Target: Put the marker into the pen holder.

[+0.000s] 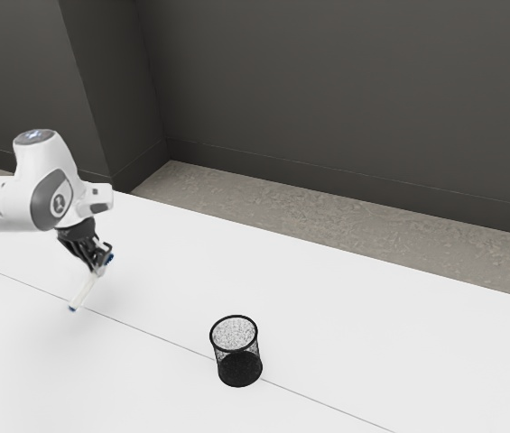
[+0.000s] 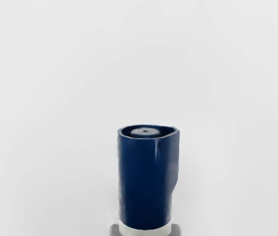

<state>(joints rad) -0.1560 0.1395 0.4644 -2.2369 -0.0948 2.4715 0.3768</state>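
Observation:
My black gripper (image 1: pixel 101 267) is at the exterior view's left, above the white table, shut on the marker (image 1: pixel 84 292). The marker has a white barrel and a blue cap, and it slants, its lower blue-tipped end pointing down toward the exterior view's left. In the wrist view the blue cap of the marker (image 2: pixel 146 182) stands large, with the white barrel below it between the gripper's two fingertips (image 2: pixel 145 230). A round black mesh pen holder (image 1: pixel 259 354) stands upright on the table, apart from the gripper, toward the exterior view's right.
The white table (image 1: pixel 372 334) has a thin dark seam running across it, passing by the pen holder. Beyond the table's far edge lie a grey-brown floor (image 1: pixel 327 233) and dark walls (image 1: pixel 345 99).

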